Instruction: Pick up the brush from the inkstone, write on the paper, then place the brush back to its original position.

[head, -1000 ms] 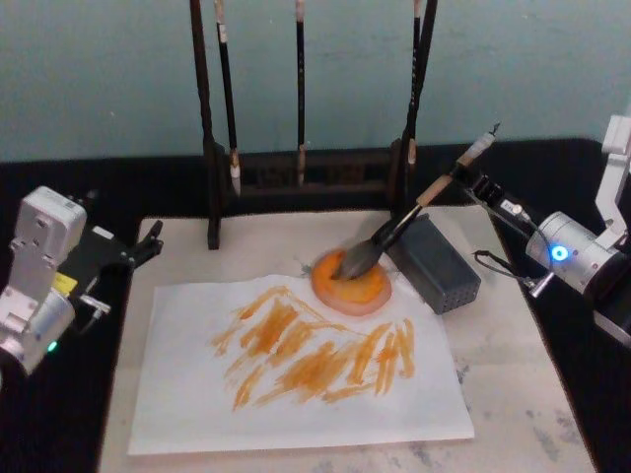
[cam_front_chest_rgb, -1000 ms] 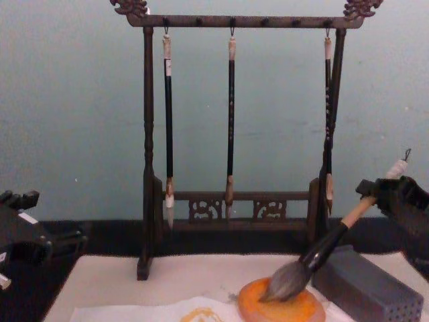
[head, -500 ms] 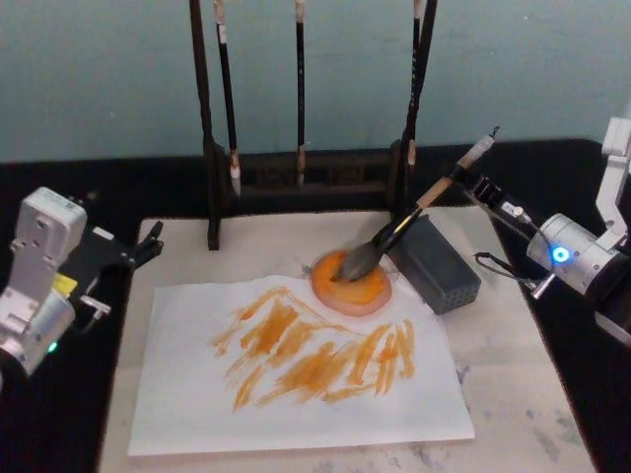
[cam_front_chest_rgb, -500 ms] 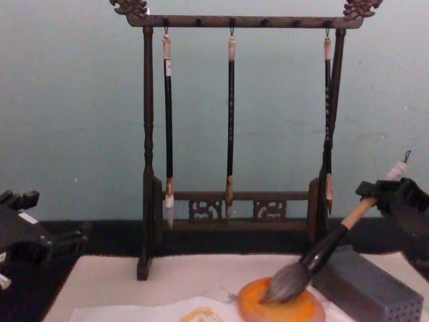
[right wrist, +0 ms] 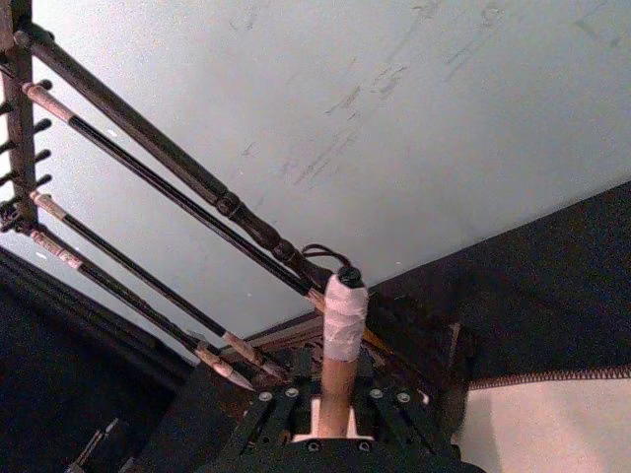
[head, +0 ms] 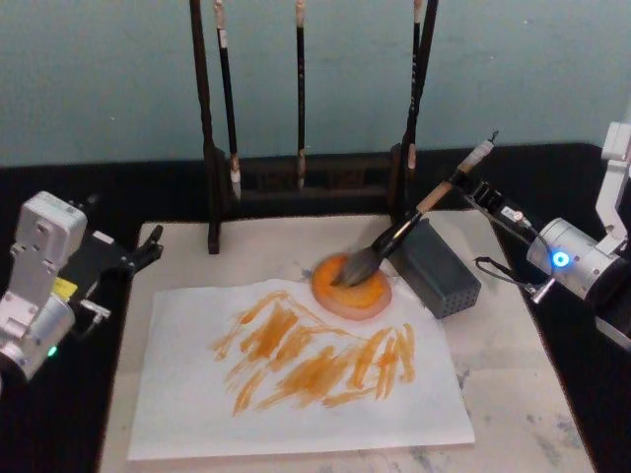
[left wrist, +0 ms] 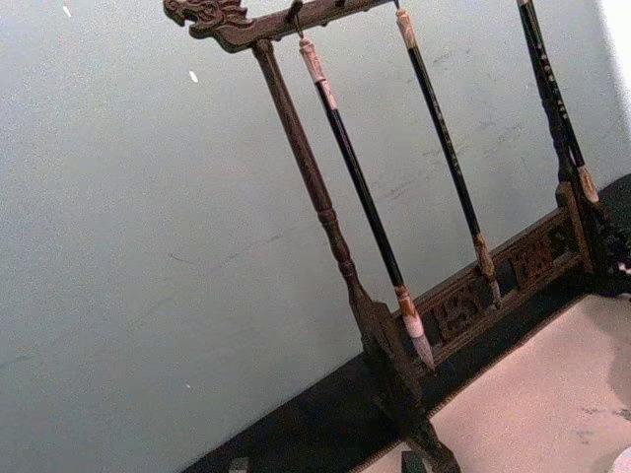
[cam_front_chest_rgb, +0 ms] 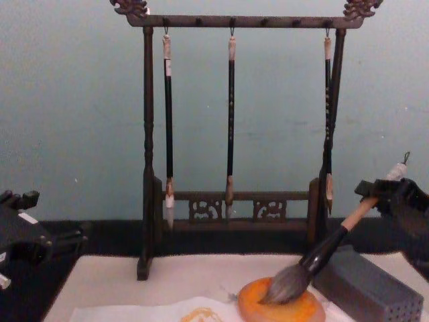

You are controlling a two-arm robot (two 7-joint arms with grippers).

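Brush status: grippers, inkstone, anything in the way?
Right gripper shut on brush, bristles on inkstone. Left gripper idle at mat's left edge. Paper painted. Grey block under the handle.

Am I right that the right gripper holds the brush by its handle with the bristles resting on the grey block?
Not quite. The right gripper does hold the brush by its handle, but the bristles rest on the inkstone, not the grey block beside it. The head and chest views both show this.

The brush rack [head: 301, 177] blocks the mat's [head: 513, 384] far edge; a grey block [head: 439, 268] crowds its right side; the near-right corner lies open.
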